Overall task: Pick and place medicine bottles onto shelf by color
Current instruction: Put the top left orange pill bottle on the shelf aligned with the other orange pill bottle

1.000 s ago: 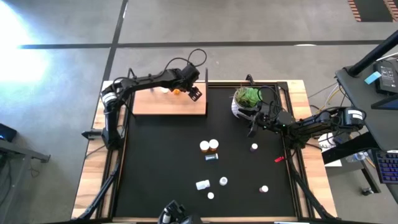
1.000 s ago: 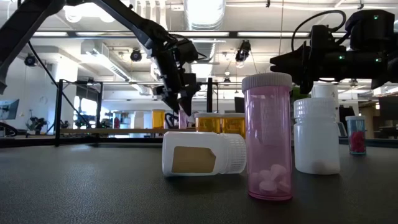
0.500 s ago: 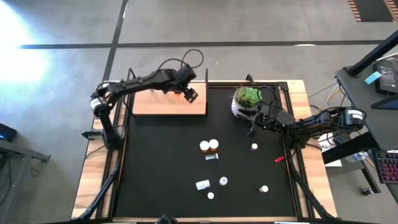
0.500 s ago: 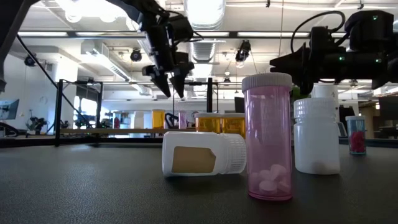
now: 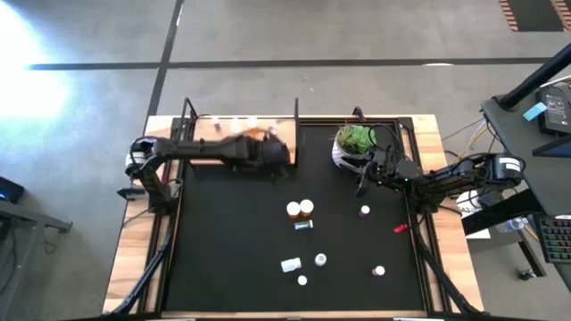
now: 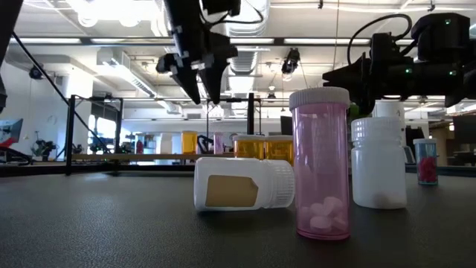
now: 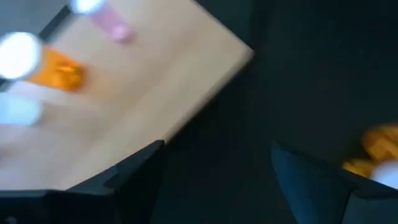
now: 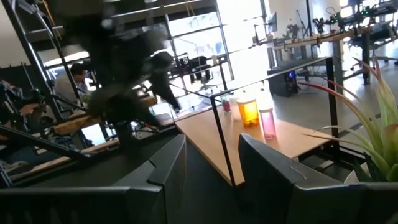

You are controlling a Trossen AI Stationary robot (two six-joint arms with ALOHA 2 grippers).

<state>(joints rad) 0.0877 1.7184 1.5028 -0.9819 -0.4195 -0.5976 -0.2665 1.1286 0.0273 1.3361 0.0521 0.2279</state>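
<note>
Left claw (image 6: 201, 88): fingers spread, empty, raised over the near edge of the flat light-wood shelf (image 5: 219, 159), upper left of the high view. Right claw (image 5: 360, 183): fingers parted, empty, beside the white pot with green plant (image 5: 353, 143), upper right. Shelf: an orange pill bottle (image 7: 57, 68) among others. Black tabletop mat (image 5: 223, 241): more white-capped bottles (image 5: 300, 210) scattered centre to lower right.

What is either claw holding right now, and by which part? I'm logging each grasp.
Nothing. The left claw hangs open and empty above the shelf; the right claw waits open and empty beside the plant pot.
</note>
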